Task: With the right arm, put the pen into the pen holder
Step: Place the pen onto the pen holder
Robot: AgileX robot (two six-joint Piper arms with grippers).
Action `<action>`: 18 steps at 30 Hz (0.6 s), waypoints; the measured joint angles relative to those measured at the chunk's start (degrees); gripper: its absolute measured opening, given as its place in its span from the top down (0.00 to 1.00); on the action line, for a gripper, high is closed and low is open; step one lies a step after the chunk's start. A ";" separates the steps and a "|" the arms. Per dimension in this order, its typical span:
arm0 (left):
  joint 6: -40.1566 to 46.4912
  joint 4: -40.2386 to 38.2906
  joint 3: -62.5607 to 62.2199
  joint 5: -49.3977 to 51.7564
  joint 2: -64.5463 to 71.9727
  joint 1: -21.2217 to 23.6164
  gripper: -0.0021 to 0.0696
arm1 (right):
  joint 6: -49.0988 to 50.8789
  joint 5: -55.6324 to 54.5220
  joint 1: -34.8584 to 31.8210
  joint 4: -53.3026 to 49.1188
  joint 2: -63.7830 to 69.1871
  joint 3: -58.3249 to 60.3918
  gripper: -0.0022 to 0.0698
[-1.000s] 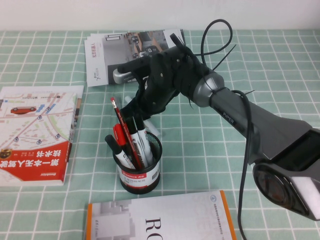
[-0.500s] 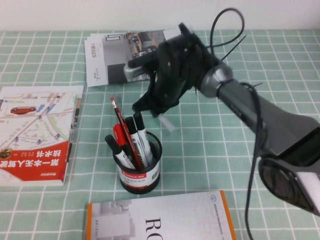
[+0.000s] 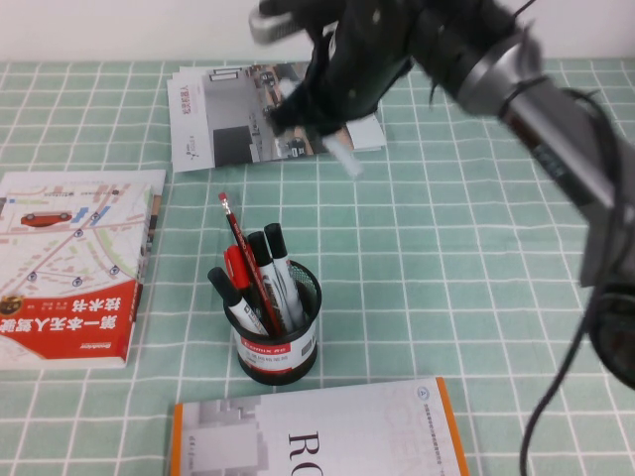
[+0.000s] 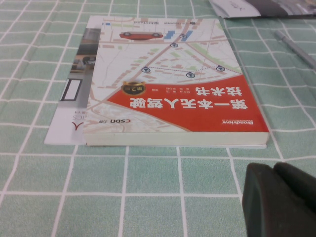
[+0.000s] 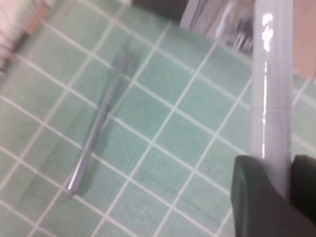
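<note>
My right gripper (image 3: pixel 324 117) is raised high over the far part of the table and is shut on the pen (image 3: pixel 343 156), a thick white marker whose end sticks out below the fingers. In the right wrist view the pen (image 5: pixel 269 94) runs out from between the black fingers (image 5: pixel 254 197) of the right gripper (image 5: pixel 277 185). The pen holder (image 3: pixel 279 342), a black mesh cup, stands at the front centre, well apart from the pen. My left gripper (image 4: pixel 279 197) is low over the cloth by the red book, fingers together, empty.
The holder carries black-capped markers (image 3: pixel 279 266) and a red pencil (image 3: pixel 235 236). A red-and-white book (image 3: pixel 69 268) lies at the left, also in the left wrist view (image 4: pixel 168 89). A brochure (image 3: pixel 223 114) lies at the back and an orange-edged book (image 3: pixel 317 436) at the front.
My right arm has risen and swung toward the far side, carrying the pen up and away from the holder. The holder and the books have not moved.
</note>
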 joint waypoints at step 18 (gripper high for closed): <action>0.00 0.00 0.00 0.00 0.00 0.00 0.98 | 1.21 -11.27 0.20 0.76 -33.26 42.78 0.82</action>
